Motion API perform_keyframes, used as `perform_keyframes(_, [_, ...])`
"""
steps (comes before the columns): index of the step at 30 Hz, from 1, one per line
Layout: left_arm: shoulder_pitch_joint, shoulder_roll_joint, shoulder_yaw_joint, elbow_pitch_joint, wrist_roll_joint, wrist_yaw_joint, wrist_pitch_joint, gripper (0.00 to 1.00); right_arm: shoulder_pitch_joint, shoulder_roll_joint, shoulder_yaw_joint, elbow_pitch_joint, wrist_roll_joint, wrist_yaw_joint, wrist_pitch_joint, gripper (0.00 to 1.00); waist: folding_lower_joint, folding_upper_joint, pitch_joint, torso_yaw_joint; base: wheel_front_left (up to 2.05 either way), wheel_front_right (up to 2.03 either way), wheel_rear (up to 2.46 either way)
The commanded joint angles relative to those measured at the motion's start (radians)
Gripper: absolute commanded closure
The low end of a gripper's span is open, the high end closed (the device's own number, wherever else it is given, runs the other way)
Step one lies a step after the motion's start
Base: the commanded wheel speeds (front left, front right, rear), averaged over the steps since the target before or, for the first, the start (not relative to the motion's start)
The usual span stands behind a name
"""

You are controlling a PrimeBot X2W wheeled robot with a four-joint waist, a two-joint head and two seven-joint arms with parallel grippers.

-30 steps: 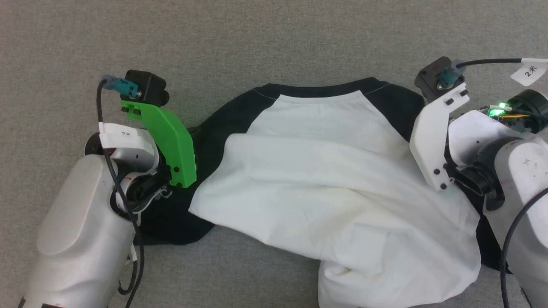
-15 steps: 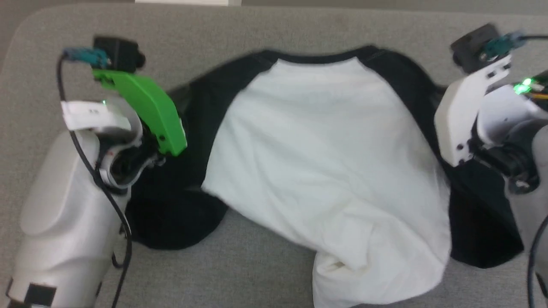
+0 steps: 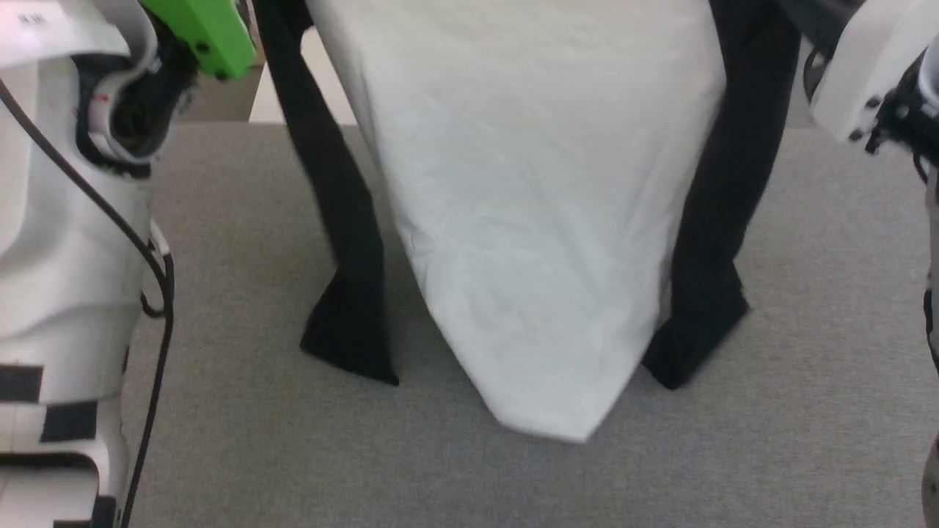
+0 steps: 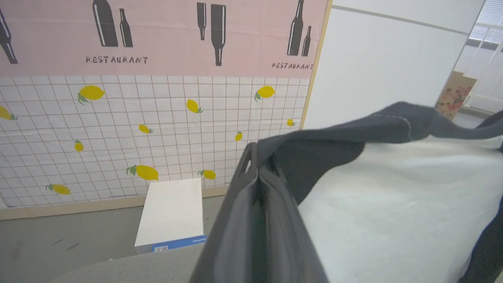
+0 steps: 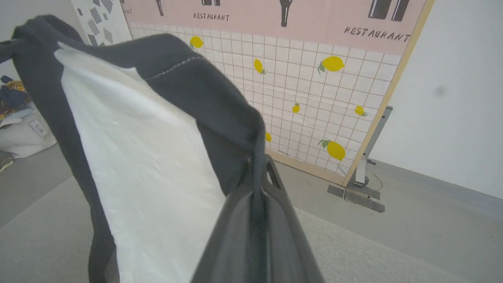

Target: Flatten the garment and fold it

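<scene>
Left pincer [image 4: 255, 161] and right pincer [image 5: 259, 169] pinch black shoulders of the limp, tapering garment [image 3: 528, 220].

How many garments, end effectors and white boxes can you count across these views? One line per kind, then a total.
garment: 1
end effectors: 2 (left end effector, right end effector)
white box: 1
Total: 4

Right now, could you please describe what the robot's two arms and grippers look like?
The left arm has a white shell with black rectangular markings, a black cable looping beside it and a bright green bracket at the wrist. The right arm carries a white bracket with dark screws. The left gripper and right gripper each have long, flat, dark grey fingers.
</scene>
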Motion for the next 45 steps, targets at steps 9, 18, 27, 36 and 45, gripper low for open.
perform_keyframes(9, [-0.177,0.019,0.009,0.172,0.103,0.054,-0.118,1.00,-0.168,0.053,-0.034,0.092,0.019,-0.002,-0.012,1.00,0.0000,0.0000,-0.032,-0.057,0.00,0.00,0.00])
perform_keyframes(18, [-0.351,0.072,-0.033,0.315,0.200,0.050,-0.157,1.00,-0.401,0.077,0.027,0.246,-0.102,-0.002,-0.104,1.00,0.0000,0.0000,0.109,-0.098,0.00,0.00,0.00])
perform_keyframes(27, [-0.556,0.098,-0.055,0.398,0.282,0.074,-0.246,1.00,-0.671,0.119,0.078,0.461,-0.219,-0.002,-0.297,1.00,0.0000,0.0000,0.270,-0.127,0.00,0.00,0.00])
perform_keyframes(36, [-0.684,0.111,-0.022,0.451,0.291,0.084,-0.445,1.00,-0.866,0.159,0.023,0.614,-0.344,-0.002,-0.559,1.00,0.0000,0.0000,0.404,-0.107,0.00,0.00,0.00])
perform_keyframes(45, [-0.658,0.075,-0.018,0.523,0.244,0.023,-0.538,1.00,-0.886,0.156,0.064,0.687,-0.313,-0.002,-0.649,1.00,0.0000,0.0000,0.465,-0.073,0.00,0.00,0.00])
